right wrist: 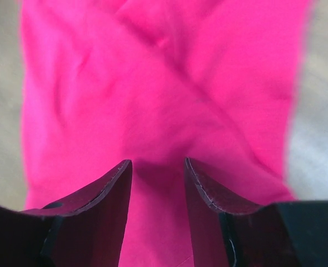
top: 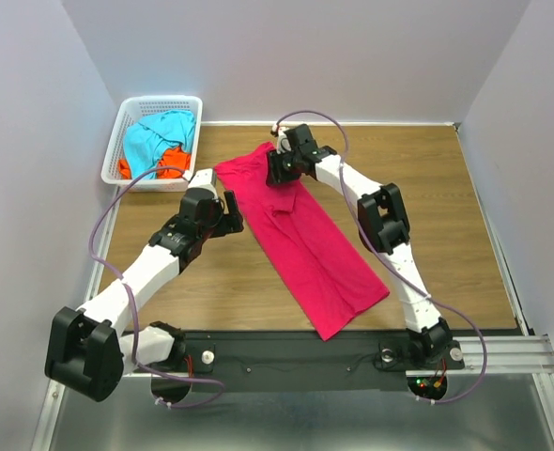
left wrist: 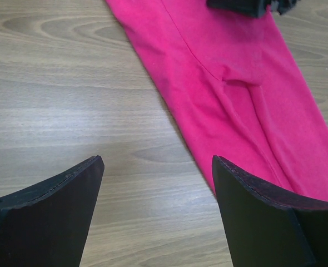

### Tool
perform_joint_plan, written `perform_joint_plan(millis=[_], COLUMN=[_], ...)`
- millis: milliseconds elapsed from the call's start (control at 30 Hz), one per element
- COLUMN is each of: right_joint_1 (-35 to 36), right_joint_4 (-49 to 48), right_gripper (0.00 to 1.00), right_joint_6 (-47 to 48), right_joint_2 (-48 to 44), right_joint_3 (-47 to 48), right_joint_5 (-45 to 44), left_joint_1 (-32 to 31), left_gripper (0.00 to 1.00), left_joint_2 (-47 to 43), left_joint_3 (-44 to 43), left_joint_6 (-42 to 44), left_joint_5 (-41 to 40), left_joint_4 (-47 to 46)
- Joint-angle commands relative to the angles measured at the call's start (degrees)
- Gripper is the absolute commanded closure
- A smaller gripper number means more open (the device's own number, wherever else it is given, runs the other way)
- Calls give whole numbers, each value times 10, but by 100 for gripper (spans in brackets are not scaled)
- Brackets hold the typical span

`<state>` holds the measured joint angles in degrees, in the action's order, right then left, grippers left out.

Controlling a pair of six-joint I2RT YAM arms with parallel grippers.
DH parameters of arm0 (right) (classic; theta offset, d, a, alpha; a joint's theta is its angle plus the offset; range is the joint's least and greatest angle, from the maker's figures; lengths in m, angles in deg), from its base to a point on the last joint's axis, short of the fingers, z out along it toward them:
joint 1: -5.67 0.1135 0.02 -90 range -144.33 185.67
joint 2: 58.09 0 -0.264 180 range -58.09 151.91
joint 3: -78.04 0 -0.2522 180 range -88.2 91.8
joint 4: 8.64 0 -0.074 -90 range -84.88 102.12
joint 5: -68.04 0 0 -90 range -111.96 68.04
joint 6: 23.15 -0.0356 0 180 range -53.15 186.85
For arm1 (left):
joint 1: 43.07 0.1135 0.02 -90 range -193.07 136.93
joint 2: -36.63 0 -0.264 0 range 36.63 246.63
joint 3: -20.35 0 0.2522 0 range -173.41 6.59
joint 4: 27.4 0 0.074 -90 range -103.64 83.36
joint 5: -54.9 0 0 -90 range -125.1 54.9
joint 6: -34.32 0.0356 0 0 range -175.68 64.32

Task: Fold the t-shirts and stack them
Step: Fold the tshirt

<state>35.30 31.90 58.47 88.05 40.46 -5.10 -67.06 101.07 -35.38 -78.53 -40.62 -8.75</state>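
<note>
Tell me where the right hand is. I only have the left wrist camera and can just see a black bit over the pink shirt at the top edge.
Observer: The right hand is over the far end of the pink shirt. Its fingers are apart, and there is cloth below them.
Operator: How does the whole shirt lie?
Observer: It lies as a long narrow strip, slanting from the far middle of the table to its near edge, right of centre.
Operator: And the other shirts?
Observer: A blue shirt and an orange shirt are bunched in the white basket at the far left corner.
</note>
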Motion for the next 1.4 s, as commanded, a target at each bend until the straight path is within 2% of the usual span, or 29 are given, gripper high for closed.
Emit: perform_joint_plan(millis=[0,233,400,567,667,800,967,1000,1067,1100,1167,1200,1367], right_joint_1=[-8,-85,-145,-167,-167,-167,-168,-167,-168,-167,-166,-166,-167], right_joint_4=[-23,-26,-27,-26,-26,-26,-26,-24,-22,-15,-3,5,52], right_gripper=[51,51,51,50,49,47,47,47,48,48,48,48,49], right_joint_6=[-12,-91,-159,-137,-121,-103,-113,-120,-145,-153,-168,-171,-198], right_joint_2=[42,84,61,24,-9,-109,-295,-326,-406,-430,-498,-518,-646], right_joint_3=[48,63,24,31,25,-43,-224,-306,-390,-465,-541,-607,-770], right_joint_5=[-40,-117,-159,-126,-98,-97,-143,-152,-163,-161,-155,-153,-148], left_joint_1=[0,-2,-2,-16,-49,-89,-115,-125,-137,-144,-165,-171,-206], left_gripper=[10,10,10,10,10,10,10,10,10,11,14,20,21], left_joint_2=[2,29,45,74,96,126,149,157,163,168,173,176,186], left_joint_3=[-18,-35,-42,-59,-71,-92,-82,-80,-77,-72,-65,-63,-51], left_joint_6=[19,26,29,26,26,14,-11,-13,-17,-23,-34,-37,-54], left_joint_5=[13,32,48,93,93,90,99,101,104,106,104,105,90], left_joint_4=[-35,-31,-32,-37,-42,-40,-33,-24,-16,-15,-13,-12,-2])
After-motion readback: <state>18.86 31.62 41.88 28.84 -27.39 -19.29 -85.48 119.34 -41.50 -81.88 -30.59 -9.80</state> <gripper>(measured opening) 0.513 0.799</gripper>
